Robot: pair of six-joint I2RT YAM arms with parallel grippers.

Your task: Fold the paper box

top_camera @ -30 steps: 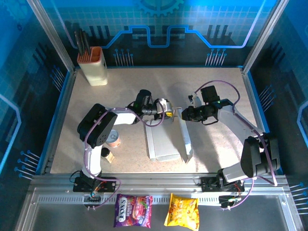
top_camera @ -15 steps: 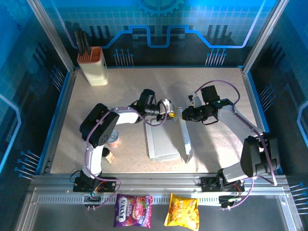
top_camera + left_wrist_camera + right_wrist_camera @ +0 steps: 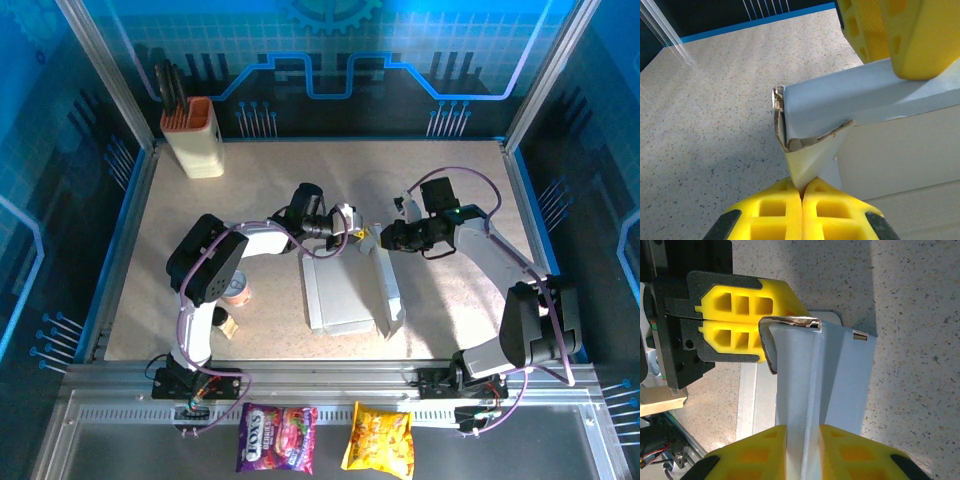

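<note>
box [image 3: 342, 295] end pinched by l claw [image 3: 801, 193], r claw [image 3: 803, 436].

The white-grey paper box [image 3: 338, 295] lies partly folded on the table [image 3: 220, 205], right flap raised, far corner crumpled.

Matt paper box [image 3: 335, 295]; speckled tabletop [image 3: 200, 200]

Bright, warm light falls on the table [image 3: 200, 220], while the blue walls around it stay dim. Soft shadows lie by the arms, darkest under the right arm [image 3: 480, 250]. In the wrist views the speckled surface is sharp, crossed by shadow bands, and the nearest yellow fingers [image 3: 830, 192] look slightly soft.
</note>
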